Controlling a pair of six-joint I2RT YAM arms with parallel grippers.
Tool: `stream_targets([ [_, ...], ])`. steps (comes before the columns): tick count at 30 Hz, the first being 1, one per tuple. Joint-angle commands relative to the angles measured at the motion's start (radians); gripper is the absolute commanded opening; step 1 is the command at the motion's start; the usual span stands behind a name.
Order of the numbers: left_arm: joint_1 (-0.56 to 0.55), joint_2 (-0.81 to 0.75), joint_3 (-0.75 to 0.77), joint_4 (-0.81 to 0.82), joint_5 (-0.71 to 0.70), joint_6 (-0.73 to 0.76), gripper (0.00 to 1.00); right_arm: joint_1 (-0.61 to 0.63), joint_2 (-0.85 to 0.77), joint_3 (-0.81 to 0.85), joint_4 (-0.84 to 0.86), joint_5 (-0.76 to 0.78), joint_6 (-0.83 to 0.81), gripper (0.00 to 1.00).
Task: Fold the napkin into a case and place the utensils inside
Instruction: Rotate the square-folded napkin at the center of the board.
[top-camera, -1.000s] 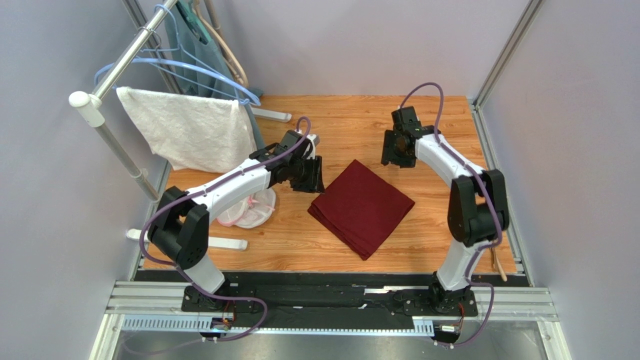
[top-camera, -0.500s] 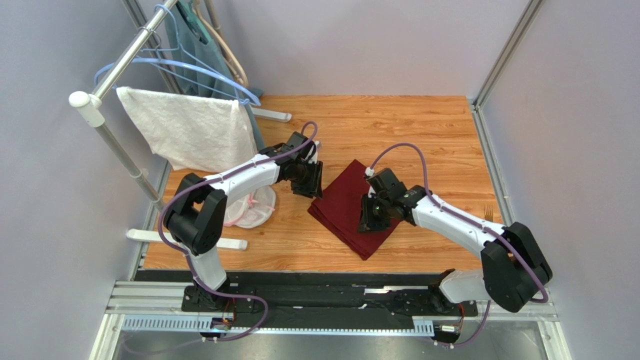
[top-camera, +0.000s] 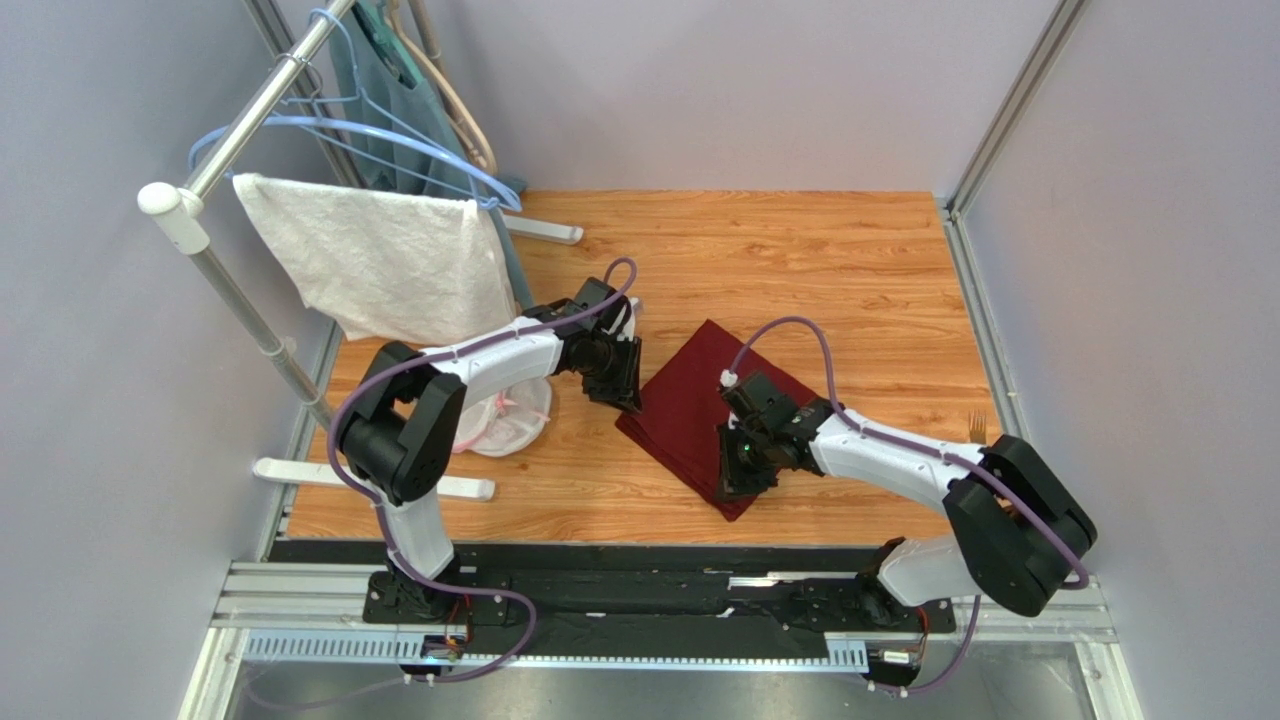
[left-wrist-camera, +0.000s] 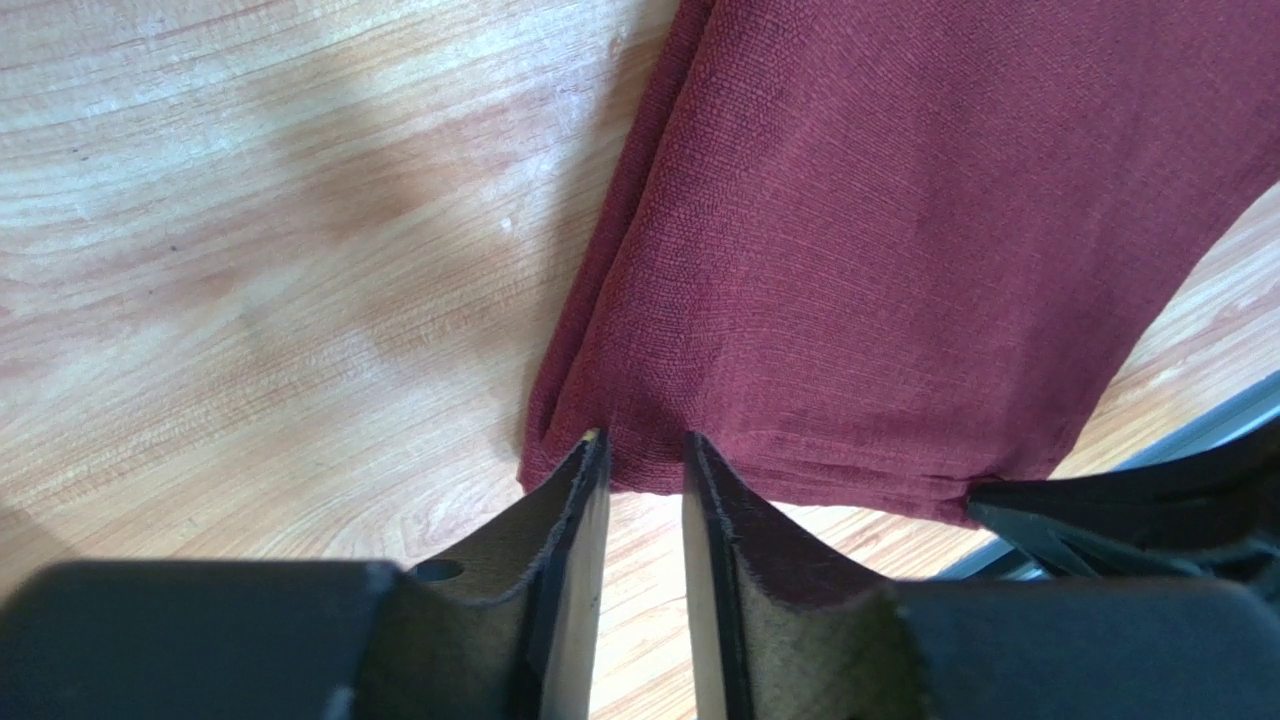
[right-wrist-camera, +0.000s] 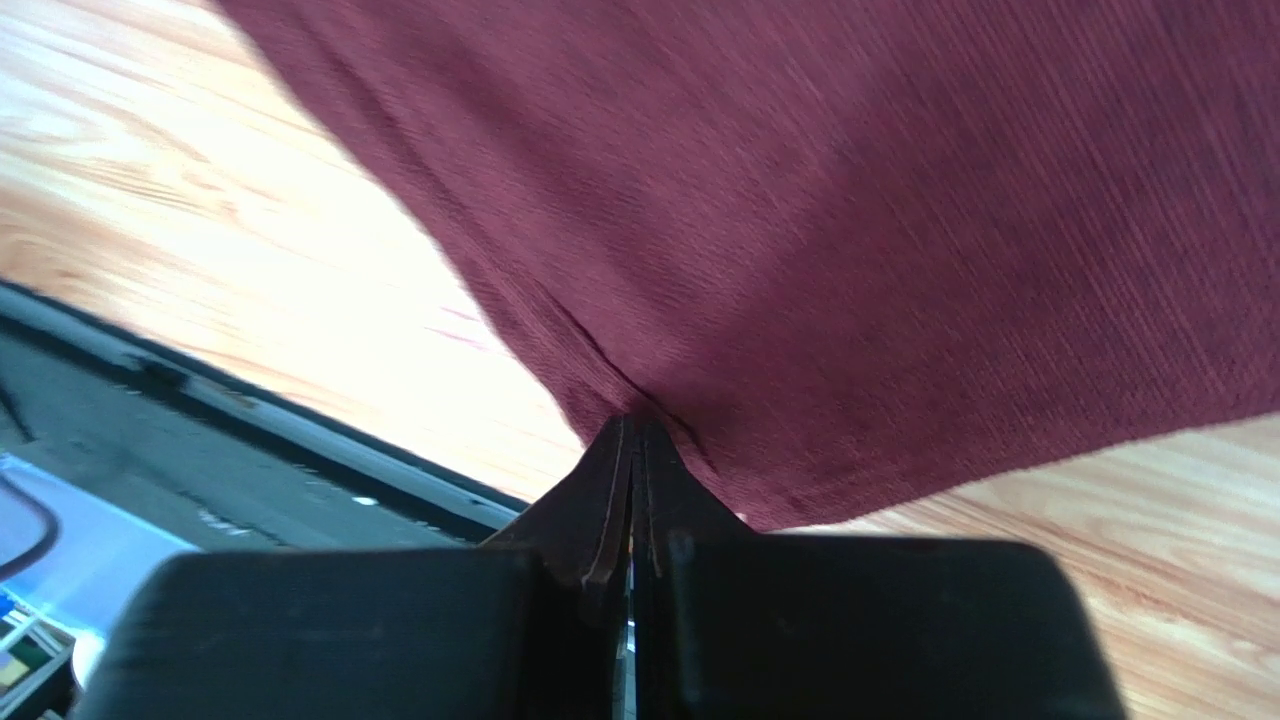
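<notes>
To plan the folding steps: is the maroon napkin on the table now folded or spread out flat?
Folded. The napkin lies as a compact square, and the left wrist view shows several stacked layers at its edge.

Room and fittings:
- Walls: plain pale grey-lilac panels (top-camera: 721, 90) at the back and on both sides, with slanted aluminium corner posts (top-camera: 1025, 93).
- Table: orange-brown wood-grain table (top-camera: 781, 248), evenly lit, showing only soft shadows.
- Left side: silver tubular clothes rack (top-camera: 248, 113), with its white foot bar (top-camera: 293, 474) lying on the table.
- On the rack: white textured towel (top-camera: 383, 270) draped over a hanger; light blue wire hangers (top-camera: 398, 143) behind it.
- Below the towel: white-and-pink mesh pouch (top-camera: 511, 423) on the table.
- Near edge: black mounting plate (top-camera: 661, 563) on a silver aluminium rail (top-camera: 661, 618).
</notes>
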Motion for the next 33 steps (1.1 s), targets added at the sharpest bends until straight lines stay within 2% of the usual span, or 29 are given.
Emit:
stream_targets([
  [1, 0.005, 0.012, -0.007, 0.026, 0.020, 0.003, 0.31, 0.007, -0.045, -0.039, 0.015, 0.046, 0.028, 0.00],
  [8, 0.003, -0.042, -0.112, 0.073, 0.053, -0.034, 0.24, -0.032, -0.030, -0.059, -0.077, 0.246, 0.077, 0.00],
  [12, 0.003, -0.118, -0.202, 0.135, 0.093, -0.066, 0.23, -0.090, 0.000, 0.021, -0.172, 0.443, 0.067, 0.00],
  [15, 0.003, -0.160, -0.243, 0.153, 0.098, -0.088, 0.24, -0.095, 0.031, 0.082, -0.201, 0.526, 0.018, 0.00],
  [17, 0.003, -0.198, -0.249, 0.152, 0.080, -0.095, 0.31, -0.096, 0.046, 0.148, -0.242, 0.538, -0.007, 0.00],
  [20, 0.003, -0.249, -0.242, 0.132, 0.069, -0.103, 0.40, -0.096, 0.021, 0.173, -0.279, 0.528, -0.010, 0.07],
  [22, 0.003, -0.263, -0.243, 0.135, 0.081, -0.118, 0.43, -0.101, -0.030, 0.153, -0.282, 0.496, 0.030, 0.18],
  [23, 0.003, -0.261, -0.243, 0.146, 0.092, -0.123, 0.43, -0.113, -0.045, 0.144, -0.282, 0.456, 0.053, 0.30],
  [26, 0.002, -0.223, -0.243, 0.158, 0.110, -0.134, 0.43, -0.148, -0.117, 0.083, -0.240, 0.373, 0.163, 0.47],
  [31, 0.002, -0.183, -0.249, 0.170, 0.102, -0.124, 0.45, -0.165, -0.235, 0.004, -0.183, 0.347, 0.359, 0.50],
  [33, 0.002, -0.168, -0.248, 0.182, 0.107, -0.126, 0.45, -0.174, -0.257, -0.026, -0.169, 0.340, 0.406, 0.46],
])
